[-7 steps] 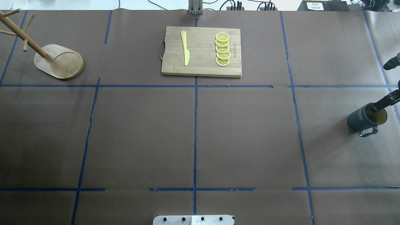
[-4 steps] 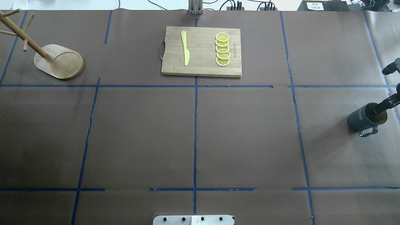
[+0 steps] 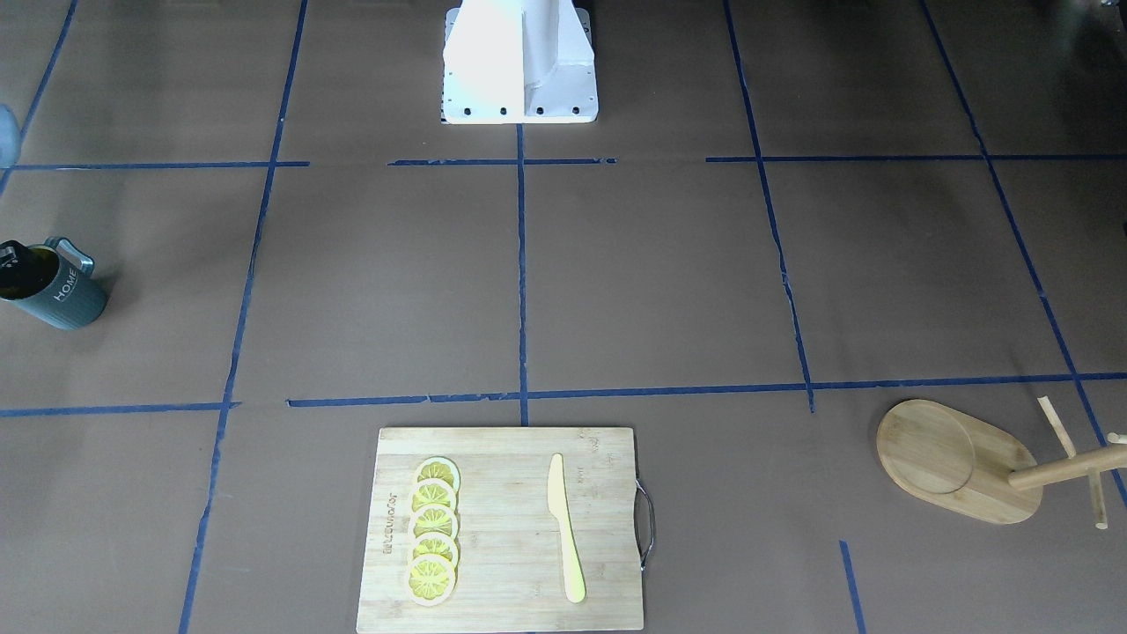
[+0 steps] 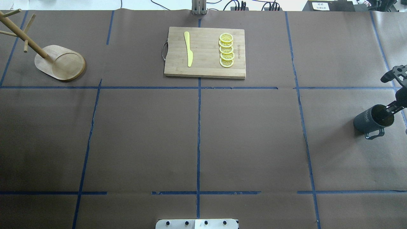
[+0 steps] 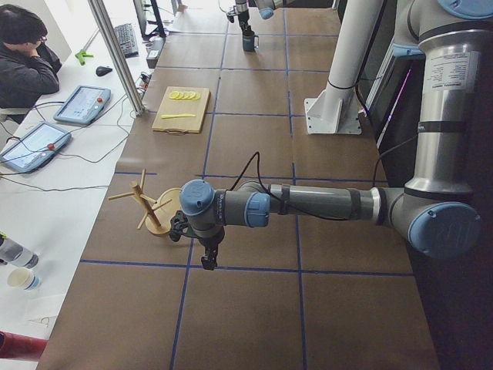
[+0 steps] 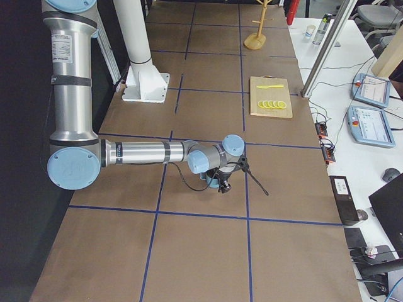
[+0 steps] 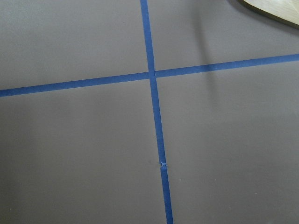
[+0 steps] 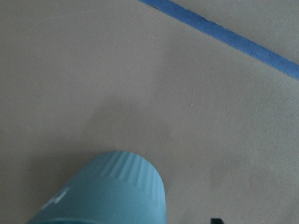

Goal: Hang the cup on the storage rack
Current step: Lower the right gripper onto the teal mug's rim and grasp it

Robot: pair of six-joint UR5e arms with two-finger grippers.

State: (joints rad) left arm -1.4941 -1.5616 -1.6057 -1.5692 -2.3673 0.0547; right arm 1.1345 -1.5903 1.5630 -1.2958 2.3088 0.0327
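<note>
The cup [image 4: 370, 122], dark teal-grey with "HOME" on its side, stands upright at the table's far right, handle toward the robot. It also shows in the front view [image 3: 57, 291] and the right wrist view [image 8: 107, 191]. My right gripper [image 4: 391, 92] is open. One finger [image 4: 390, 109] reaches into the cup's mouth; the other stands well outside, beyond it. The storage rack [image 4: 60, 65] stands at the far left back, also in the front view [image 3: 960, 458]. My left gripper [image 5: 208, 258] hangs high above the table near the rack; I cannot tell if it is open or shut.
A bamboo cutting board [image 4: 205, 52] with a yellow knife [image 4: 188, 49] and several lemon slices [image 4: 226, 51] lies at the back middle. Blue tape lines cross the brown table cover. The robot's base plate [image 4: 197, 224] sits at the near edge.
My right gripper has shifted: the finger in the cup drew back toward the right rim, and the outer finger moved down and left. The cup has not moved.
</note>
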